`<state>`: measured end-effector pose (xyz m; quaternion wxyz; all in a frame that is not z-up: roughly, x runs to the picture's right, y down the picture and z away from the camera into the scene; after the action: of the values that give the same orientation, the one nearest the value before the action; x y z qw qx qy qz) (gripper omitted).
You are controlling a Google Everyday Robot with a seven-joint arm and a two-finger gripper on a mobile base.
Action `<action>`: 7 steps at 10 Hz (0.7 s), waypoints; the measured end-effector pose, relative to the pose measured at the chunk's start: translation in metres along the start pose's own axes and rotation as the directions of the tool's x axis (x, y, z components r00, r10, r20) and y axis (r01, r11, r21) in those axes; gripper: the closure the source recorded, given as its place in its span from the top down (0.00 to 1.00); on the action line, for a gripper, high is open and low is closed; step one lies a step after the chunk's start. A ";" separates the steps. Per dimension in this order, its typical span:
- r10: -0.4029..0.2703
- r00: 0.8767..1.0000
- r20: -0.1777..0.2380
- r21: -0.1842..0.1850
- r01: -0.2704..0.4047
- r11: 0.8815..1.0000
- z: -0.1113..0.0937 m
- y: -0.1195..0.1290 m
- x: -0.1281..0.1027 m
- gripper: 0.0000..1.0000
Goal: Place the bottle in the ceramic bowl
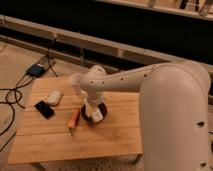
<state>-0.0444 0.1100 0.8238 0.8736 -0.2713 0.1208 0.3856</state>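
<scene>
The dark ceramic bowl (101,118) sits near the middle of the wooden table (115,137). My gripper (91,107) hangs straight down over the bowl at the end of the white arm (125,82). It covers only the back part of the bowl. A whitish piece that looks like the bottle (97,116) shows just below the gripper, inside the bowl's rim. The gripper is open and no longer holds it.
A flat white rounded block (54,96) and a black phone (44,109) lie at the table's left. An orange tool (74,119) lies just left of the bowl. A white translucent cup (76,83) stands behind it. Cables and a blue box (36,70) are on the floor to the left.
</scene>
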 end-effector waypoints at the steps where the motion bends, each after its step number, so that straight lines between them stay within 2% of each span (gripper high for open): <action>1: 0.019 1.000 0.017 -0.002 -0.019 1.000 -0.007 -0.005 -0.003 0.80; 3: 0.045 0.999 0.029 -0.032 -0.044 0.999 -0.016 -0.011 -0.004 0.80; 4: 0.067 0.998 0.015 -0.071 -0.066 0.995 -0.021 -0.015 0.001 0.80; 5: 0.083 0.997 0.009 -0.090 -0.082 0.993 -0.023 -0.018 0.004 0.80; 7: 0.090 0.996 0.002 -0.101 -0.089 0.991 -0.024 -0.018 0.005 0.80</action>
<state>-0.0273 0.0897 0.8090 0.8410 -0.3080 0.1105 0.4308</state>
